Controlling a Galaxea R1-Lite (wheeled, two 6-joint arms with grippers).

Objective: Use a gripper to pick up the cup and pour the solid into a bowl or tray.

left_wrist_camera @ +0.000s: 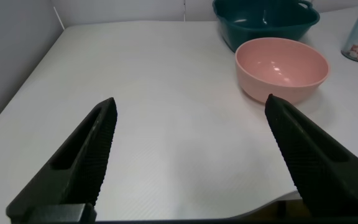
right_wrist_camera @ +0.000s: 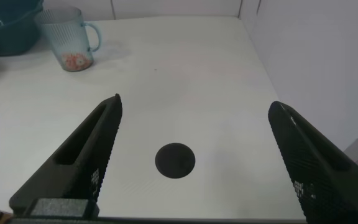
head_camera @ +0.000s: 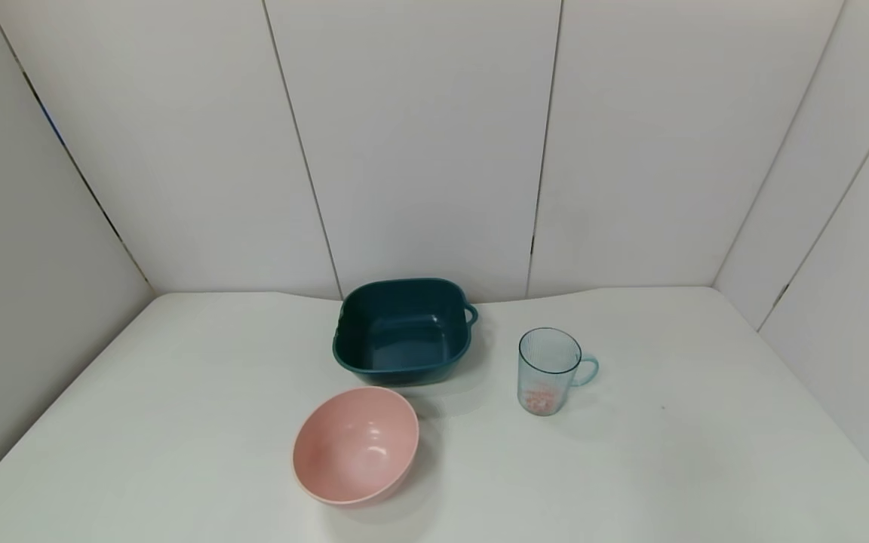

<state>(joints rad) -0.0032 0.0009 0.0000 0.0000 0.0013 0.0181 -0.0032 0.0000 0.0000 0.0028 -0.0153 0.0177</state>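
A white counter (head_camera: 178, 422) carries three vessels. The dark teal basin (head_camera: 403, 331) sits toward the back, the pink bowl (head_camera: 355, 444) just in front of it. To the basin's right the ribbed blue cup (head_camera: 549, 369) stands upright, handle turned away from the basin, red-and-white solid pieces (head_camera: 539, 400) heaped at its bottom. The left tool (left_wrist_camera: 188, 155) and right tool (right_wrist_camera: 194, 155) hover at the counter's near edge, fingers spread wide, holding nothing.

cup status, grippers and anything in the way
Left gripper and right gripper open, low near table edge. Cup upright, solid inside, untouched. Teal basin empty. Pink bowl off the cup-to-basin path.
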